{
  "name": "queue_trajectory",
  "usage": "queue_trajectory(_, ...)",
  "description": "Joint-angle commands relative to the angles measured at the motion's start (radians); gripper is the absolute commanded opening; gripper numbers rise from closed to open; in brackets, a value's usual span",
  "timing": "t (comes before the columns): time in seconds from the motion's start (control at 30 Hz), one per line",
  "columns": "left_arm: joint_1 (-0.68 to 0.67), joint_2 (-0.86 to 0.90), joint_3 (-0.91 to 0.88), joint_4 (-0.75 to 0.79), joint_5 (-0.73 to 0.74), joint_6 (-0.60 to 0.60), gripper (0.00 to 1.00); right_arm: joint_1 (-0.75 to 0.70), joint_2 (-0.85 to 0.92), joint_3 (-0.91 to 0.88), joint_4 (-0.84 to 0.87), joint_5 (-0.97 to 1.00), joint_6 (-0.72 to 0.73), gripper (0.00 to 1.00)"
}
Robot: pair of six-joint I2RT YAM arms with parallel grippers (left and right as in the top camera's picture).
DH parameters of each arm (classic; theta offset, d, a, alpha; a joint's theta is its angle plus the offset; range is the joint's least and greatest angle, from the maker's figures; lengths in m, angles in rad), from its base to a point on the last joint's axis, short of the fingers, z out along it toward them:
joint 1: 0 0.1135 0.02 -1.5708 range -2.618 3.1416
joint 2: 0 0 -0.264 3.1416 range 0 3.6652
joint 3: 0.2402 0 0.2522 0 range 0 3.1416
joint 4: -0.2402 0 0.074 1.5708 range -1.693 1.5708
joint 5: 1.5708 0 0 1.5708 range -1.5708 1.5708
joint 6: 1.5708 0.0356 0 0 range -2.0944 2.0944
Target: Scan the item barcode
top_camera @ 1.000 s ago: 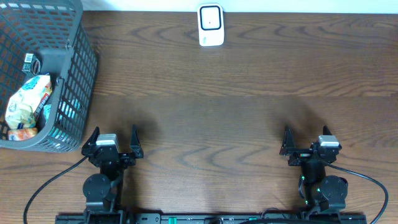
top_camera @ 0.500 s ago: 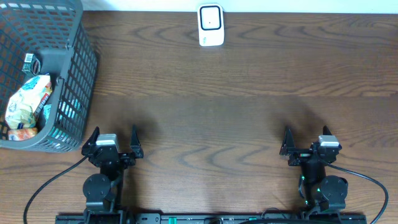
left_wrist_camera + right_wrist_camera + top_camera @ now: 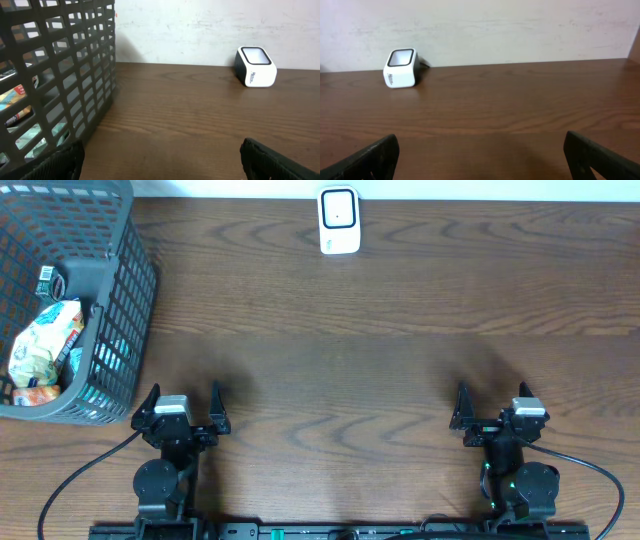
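Basket (image 3: 130, 290) cut off at the edge, packets (image 3: 40, 345) half hidden by mesh.
Jaws of left gripper (image 3: 184, 393) and right gripper (image 3: 492, 394) stand apart.

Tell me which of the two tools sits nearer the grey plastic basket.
The left tool: it sits just off the grey plastic mesh basket's near corner, while the right tool stands far across the brown wooden table. Both are open.

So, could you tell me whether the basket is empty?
Not empty: the basket holds a yellow snack bag, visible from overhead and through its mesh.
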Motion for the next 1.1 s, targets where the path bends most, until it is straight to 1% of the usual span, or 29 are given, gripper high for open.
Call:
queue_trajectory(0.0,-0.005,-0.009,-0.015,-0.044,-0.024,0.013,0.98,-0.009,-0.001,-0.002,-0.003,-0.006,-0.008,0.99)
queue_trajectory(0.27,-0.005,-0.009,-0.015,-0.044,-0.023,0.013,0.98,-0.009,-0.001,-0.002,-0.003,-0.006,-0.008,0.99)
queue_trajectory(0.37,-0.005,-0.009,-0.015,-0.034,0.051,-0.009,0.98,-0.009,-0.001,-0.002,-0.003,-0.006,-0.008,0.99)
queue_trajectory(0.47,-0.005,-0.009,-0.015,-0.029,0.024,-0.002,0.98,-0.009,-0.001,-0.002,-0.004,-0.006,-0.008,0.99)
queue_trajectory(0.53,-0.005,-0.009,-0.015,-0.009,0.045,-0.014,0.98,-0.009,-0.001,-0.002,-0.003,-0.006,-0.008,0.99)
queue_trajectory(0.63,-0.005,-0.009,-0.015,0.084,0.129,-0.085,0.98,-0.009,-0.001,-0.002,-0.003,-0.006,-0.008,0.99)
queue_trajectory(0.67,-0.005,-0.009,-0.015,0.175,0.184,-0.130,0.98,-0.009,-0.001,-0.002,-0.003,-0.006,-0.008,0.99)
queue_trajectory(0.7,-0.005,-0.009,-0.015,0.234,0.211,-0.151,0.98,-0.009,-0.001,-0.002,-0.003,-0.006,-0.008,0.99)
queue_trajectory(0.77,-0.005,-0.009,-0.015,0.367,0.231,-0.214,0.98,-0.009,-0.001,-0.002,-0.003,-0.006,-0.008,0.99)
queue_trajectory(0.83,-0.005,-0.009,-0.015,0.436,0.230,-0.278,0.98,-0.009,-0.001,-0.002,-0.003,-0.006,-0.008,0.99)
queue_trajectory(0.9,-0.005,-0.009,-0.013,0.494,0.231,-0.375,0.98,-0.009,-0.001,-0.002,-0.003,-0.006,-0.008,0.99)
queue_trajectory(0.97,-0.005,-0.009,0.008,0.528,0.231,-0.526,0.98,-0.009,-0.001,-0.002,-0.003,-0.006,-0.008,0.99)
queue_trajectory(1.0,-0.005,-0.009,0.025,0.534,0.231,-0.581,0.98,-0.009,-0.001,-0.002,-0.003,-0.006,-0.008,0.99)
queue_trajectory(1.07,-0.005,-0.009,0.061,0.533,0.231,-0.650,0.98,-0.009,-0.001,-0.002,-0.003,-0.006,-0.008,0.99)
